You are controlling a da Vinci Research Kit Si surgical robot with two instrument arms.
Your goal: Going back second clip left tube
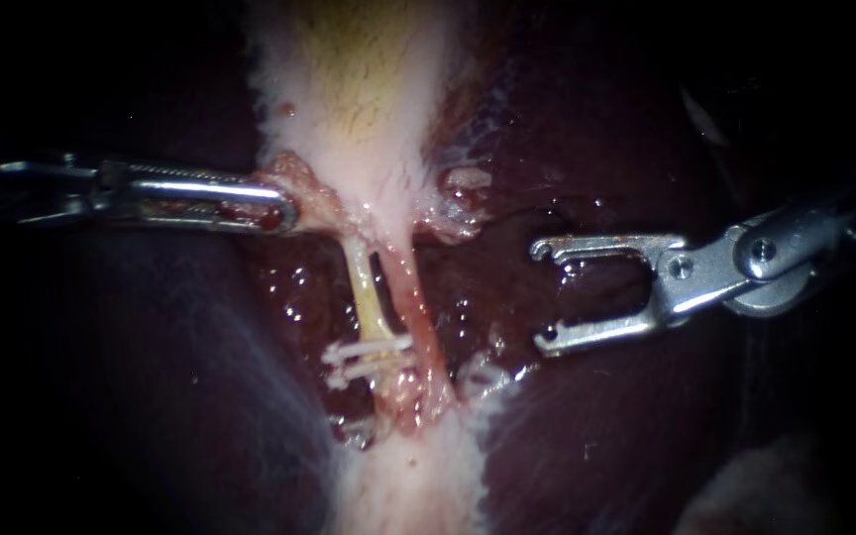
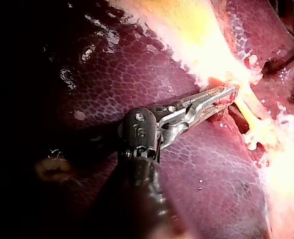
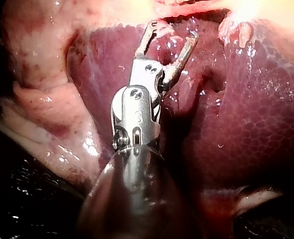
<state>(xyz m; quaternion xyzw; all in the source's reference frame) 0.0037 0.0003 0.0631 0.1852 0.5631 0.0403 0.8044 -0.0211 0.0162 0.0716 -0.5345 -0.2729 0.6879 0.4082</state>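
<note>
Status check on the clip job: the small white clips [image 1: 376,349], two of them as far as I can tell, sit crosswise on the thin yellowish left tube [image 1: 367,297]. They're low down, near where it runs into the pale tissue. The pinker right tube [image 1: 416,312] runs just beside it, and the clip ends reach right up to it; can't tell if they touch.

My slender silver right instrument [image 1: 544,294] hangs over the dark red glossy liver [image 1: 596,416], well apart from both tubes. Its forked jaws are wide apart with nothing between them, and the right wrist view shows the same empty gap. My long steel left instrument [image 1: 279,213] has its jaws clamped on the pink ragged fold of tissue [image 1: 314,198] at the foot of the pale whitish-yellow gallbladder [image 1: 359,89], which is what pulls the tubes out straight.

So the step in hand, I reckon, is just backing the right one out. How I'd do it:
- pull straight along the shaft, no sideways sweep toward the tubes
- don't let the lower jaw tip dip, that liver surface looks wet and soft and would scrape easily
- leave the left hold alone, no extra tug, since more pull could stress the clipped spot
- eyeball the clips once you're clear
</note>
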